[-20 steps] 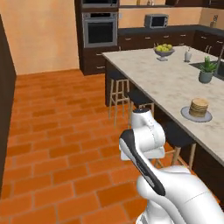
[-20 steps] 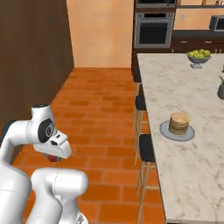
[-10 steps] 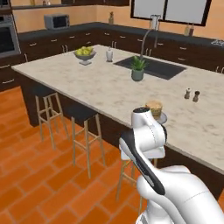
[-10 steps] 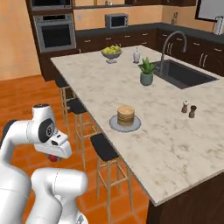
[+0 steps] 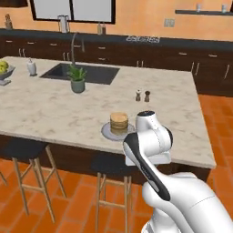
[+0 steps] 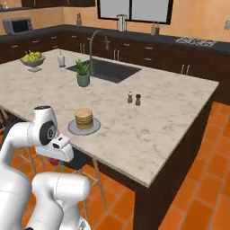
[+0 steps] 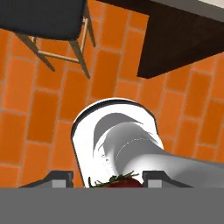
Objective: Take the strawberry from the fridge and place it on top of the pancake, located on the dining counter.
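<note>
My gripper [image 7: 111,179] is shut on the strawberry [image 7: 126,183], a small red fruit with green leaves held between the two fingertips. In the right base view the gripper [image 6: 55,160] hangs low beside the arm, with the strawberry [image 6: 53,161] a dark red spot under the hand, below the level of the counter's edge. The pancake [image 5: 119,123] [image 6: 83,117] is a tan stack on a round grey plate [image 5: 107,133] [image 6: 72,130] near the front edge of the marbled dining counter [image 5: 50,109] [image 6: 157,126]. The fridge is out of view.
Dark-seated stools [image 5: 27,149] [image 7: 43,17] stand under the counter's near edge on the orange brick floor [image 7: 26,109]. On the counter are a potted plant [image 5: 77,82], two shakers [image 5: 142,95], an inset sink [image 5: 84,73] and a fruit bowl [image 6: 32,59].
The whole picture has swung round as the base turned: the dining counter and the pancake now lie straight ahead and closer. The arm's pose and its hold on the strawberry are unchanged.
</note>
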### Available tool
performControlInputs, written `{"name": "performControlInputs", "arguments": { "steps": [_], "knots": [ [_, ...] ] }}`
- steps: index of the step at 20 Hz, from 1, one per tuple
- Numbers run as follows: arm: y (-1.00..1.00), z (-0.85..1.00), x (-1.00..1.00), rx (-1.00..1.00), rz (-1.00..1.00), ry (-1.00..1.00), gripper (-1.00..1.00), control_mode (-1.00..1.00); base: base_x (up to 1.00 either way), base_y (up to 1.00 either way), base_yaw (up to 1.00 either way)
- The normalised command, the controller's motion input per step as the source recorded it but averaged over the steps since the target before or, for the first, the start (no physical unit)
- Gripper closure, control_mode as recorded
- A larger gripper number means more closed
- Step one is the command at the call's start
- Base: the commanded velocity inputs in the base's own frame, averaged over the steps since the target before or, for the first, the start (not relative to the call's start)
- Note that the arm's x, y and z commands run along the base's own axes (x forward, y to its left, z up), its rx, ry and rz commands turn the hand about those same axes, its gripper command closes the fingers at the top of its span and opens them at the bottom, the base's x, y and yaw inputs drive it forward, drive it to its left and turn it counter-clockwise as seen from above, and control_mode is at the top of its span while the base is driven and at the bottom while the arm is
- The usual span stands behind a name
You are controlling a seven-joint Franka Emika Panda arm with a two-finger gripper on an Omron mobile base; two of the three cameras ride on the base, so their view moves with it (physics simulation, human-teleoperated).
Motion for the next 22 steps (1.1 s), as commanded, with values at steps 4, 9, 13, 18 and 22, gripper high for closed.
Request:
{"name": "performControlInputs", "arguments": {
  "steps": [4, 9, 13, 18, 22],
  "knots": [
    [0.0, 0.0, 0.0, 0.0, 0.0, 0.0, 1.0, 1.0, 0.01, 0.46, -0.75],
    [0.0, 0.0, 0.0, 0.0, 0.0, 0.0, 1.0, 1.0, 0.0, 0.55, -0.71],
    [0.0, 0.0, 0.0, 0.0, 0.0, 0.0, 1.0, 1.0, 0.0, 0.69, -0.64],
    [0.0, 0.0, 0.0, 0.0, 0.0, 0.0, 1.0, 1.0, 0.0, 0.7, -0.54],
    [0.0, 0.0, 0.0, 0.0, 0.0, 0.0, 1.0, 1.0, 0.03, 0.65, -0.35]
  ]
}}
